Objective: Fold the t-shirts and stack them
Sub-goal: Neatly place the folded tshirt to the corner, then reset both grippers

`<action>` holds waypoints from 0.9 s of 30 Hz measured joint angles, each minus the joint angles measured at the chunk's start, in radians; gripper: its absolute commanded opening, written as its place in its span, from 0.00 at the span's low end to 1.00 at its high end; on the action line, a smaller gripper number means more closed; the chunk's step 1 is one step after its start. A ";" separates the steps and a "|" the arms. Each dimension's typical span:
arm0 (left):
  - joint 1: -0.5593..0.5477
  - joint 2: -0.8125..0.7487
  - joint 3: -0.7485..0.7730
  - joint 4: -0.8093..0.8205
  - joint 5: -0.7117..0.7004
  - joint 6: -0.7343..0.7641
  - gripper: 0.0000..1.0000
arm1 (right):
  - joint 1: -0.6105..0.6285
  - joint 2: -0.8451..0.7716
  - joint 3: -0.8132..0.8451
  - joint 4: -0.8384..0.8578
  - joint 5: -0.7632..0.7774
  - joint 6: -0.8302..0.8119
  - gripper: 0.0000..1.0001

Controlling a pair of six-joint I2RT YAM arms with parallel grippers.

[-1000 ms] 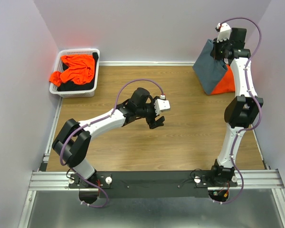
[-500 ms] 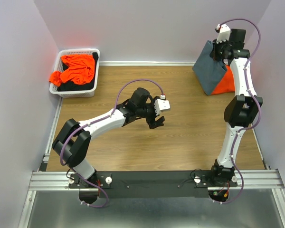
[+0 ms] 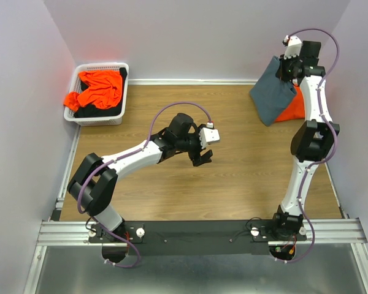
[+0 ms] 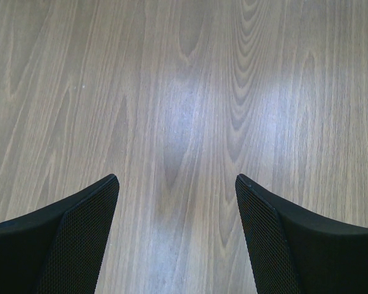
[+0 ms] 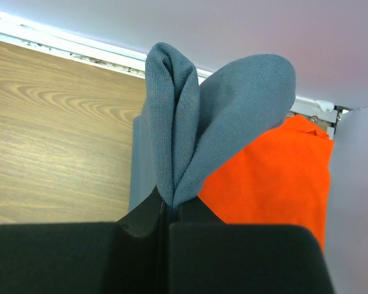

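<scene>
Stacking: right gripper pinches blue-grey t-shirt at two o'clock.
Next, probably lower it onto orange t-shirt; left gripper gapes empty.

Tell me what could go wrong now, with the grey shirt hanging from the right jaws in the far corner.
The right jaws pinch only a narrow bunched fold of the blue-grey shirt; it may slip free. Its hanging cloth is close over the orange shirt, so swinging it away could drag or rumple that one. The left jaws stand open over the table, far from helping.
</scene>
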 measured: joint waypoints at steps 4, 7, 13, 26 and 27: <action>0.000 0.000 0.000 0.000 0.000 0.000 0.85 | -0.013 0.001 0.008 0.000 0.000 -0.009 0.01; 0.000 0.000 0.001 0.000 0.000 0.000 0.85 | -0.027 0.010 0.024 0.001 -0.001 -0.016 0.01; 0.000 0.008 0.007 -0.009 0.000 0.004 0.85 | -0.063 0.033 0.031 0.004 -0.008 -0.035 0.01; 0.000 0.022 0.011 -0.040 0.000 0.004 0.85 | -0.115 0.136 0.031 0.064 -0.032 -0.129 0.00; 0.000 0.024 0.011 -0.041 0.000 0.004 0.85 | -0.119 0.144 0.031 0.067 -0.032 -0.133 0.01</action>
